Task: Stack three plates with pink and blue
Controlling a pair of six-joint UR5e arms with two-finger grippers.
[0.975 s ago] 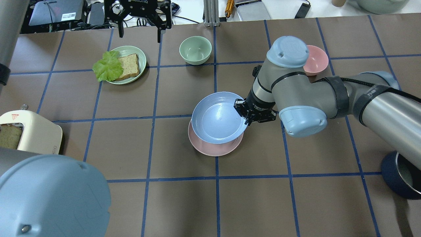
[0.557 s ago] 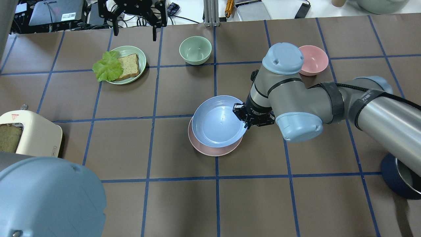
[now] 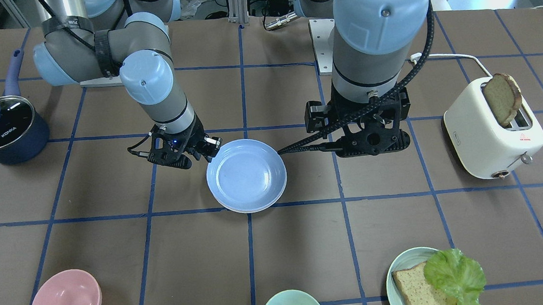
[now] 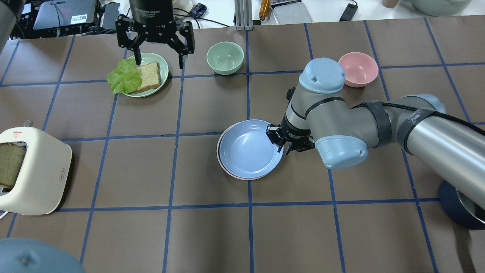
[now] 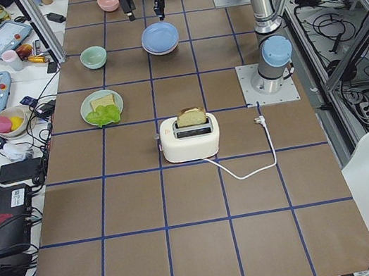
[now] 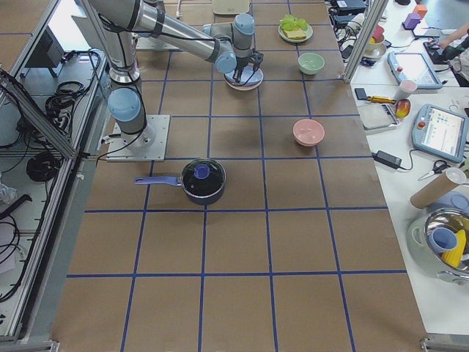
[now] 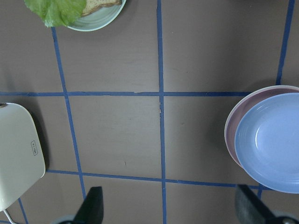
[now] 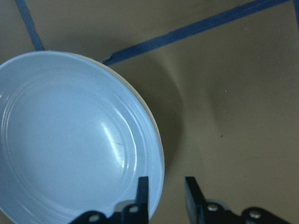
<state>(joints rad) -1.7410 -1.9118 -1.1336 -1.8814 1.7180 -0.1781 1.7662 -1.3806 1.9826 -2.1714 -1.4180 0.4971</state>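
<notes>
The periwinkle blue plate (image 4: 248,149) lies on the pastel pink plate (image 4: 242,178) near the table's middle, with only a thin pink rim showing; both also show in the left wrist view, blue (image 7: 273,142) over pink (image 7: 232,128). My right gripper (image 4: 279,143) is at the blue plate's right rim. In the right wrist view its fingers (image 8: 142,191) stand slightly apart astride the rim, the outer one clear of it. My left gripper (image 4: 160,62) is open, empty and high above bare table between the toaster and the blue plate. The cream plate is out of view.
A pale teal plate (image 4: 163,72) with bread and lettuce sits far left. A mint bowl (image 4: 225,57) and a pink bowl (image 4: 358,69) sit at the back. A white toaster (image 4: 34,170) stands at the left edge, a dark pot (image 3: 3,127) at the right.
My right gripper has lowered the blue plate from a tilted hover onto the pink plate. My left arm has drawn back a little over bare table.
</notes>
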